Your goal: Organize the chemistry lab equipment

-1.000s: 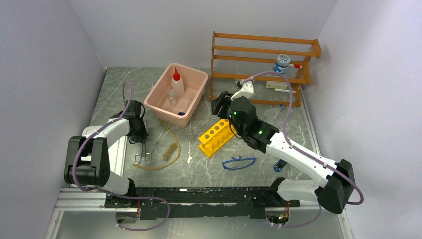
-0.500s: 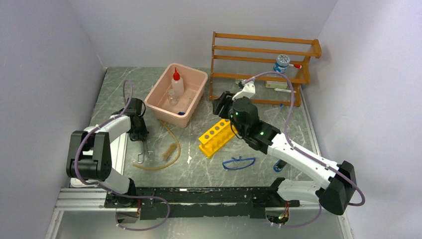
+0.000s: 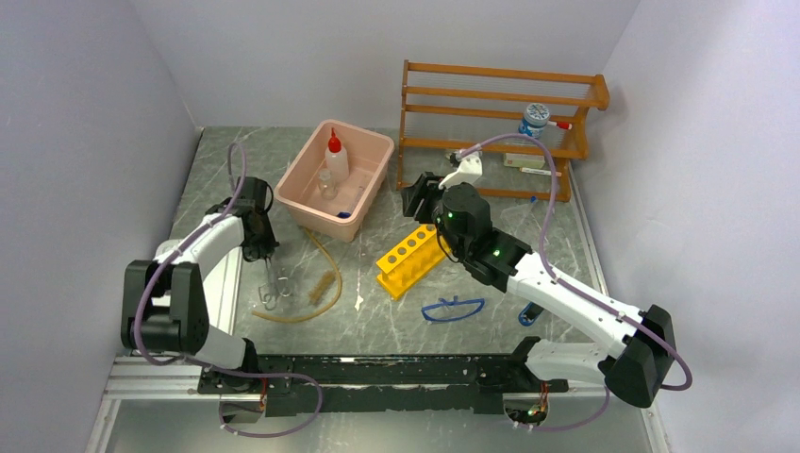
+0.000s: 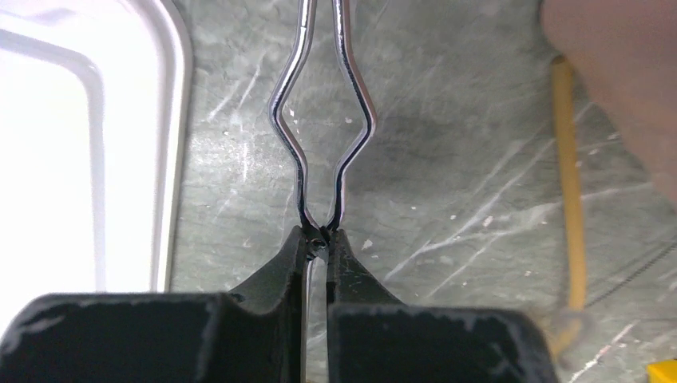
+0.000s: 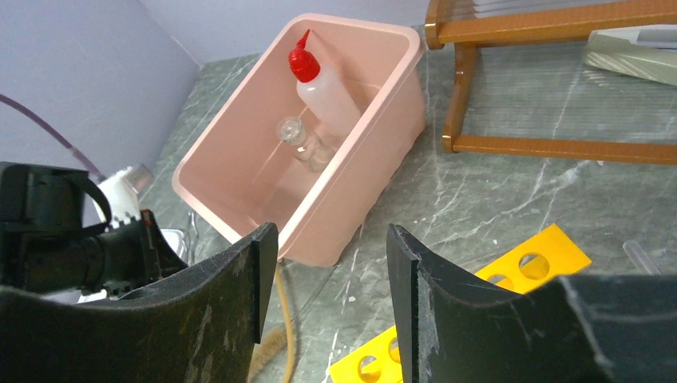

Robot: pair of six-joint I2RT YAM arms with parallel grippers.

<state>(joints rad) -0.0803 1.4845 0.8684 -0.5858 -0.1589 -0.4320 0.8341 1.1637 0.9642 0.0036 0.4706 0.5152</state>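
1. The left tool [image 4: 318, 238] is clenched on the tongs [image 4: 370, 121]. It pinches them at the narrow neck where the two wires meet, and it holds nothing else.
2. From that pinch the tongs [image 3: 272, 288] run toward the near edge of the surface [image 3: 377, 326]. They lie between the white lid [image 4: 80, 159] and the tubing [image 4: 568, 159]. I cannot tell whether their loops touch the surface.
3. The grip sits on a thin, slick point far from the loops, so the tongs will likely swing or twist. The clamp should stay firm and the lift should go slowly and straight up, until the loops hang free of the tubing [image 3: 292, 318].
4. The tub [image 3: 373, 156] looks like the right place for them, since it already holds the bottle [image 3: 335, 156] and the beaker [image 3: 327, 181]. The loops should pass well above the rim. The tongs should then be laid lengthwise in the free part, away from the beaker.
5. The right tool [image 5: 331, 239] is partly spread and empty. It hovers over the rack [image 3: 408, 257] and faces the tub [image 5: 375, 159]. Approaching the tub from its left side should keep the arms apart.
6. The rack, the goggles [image 3: 453, 308] and the tubing remain loose on the surface.
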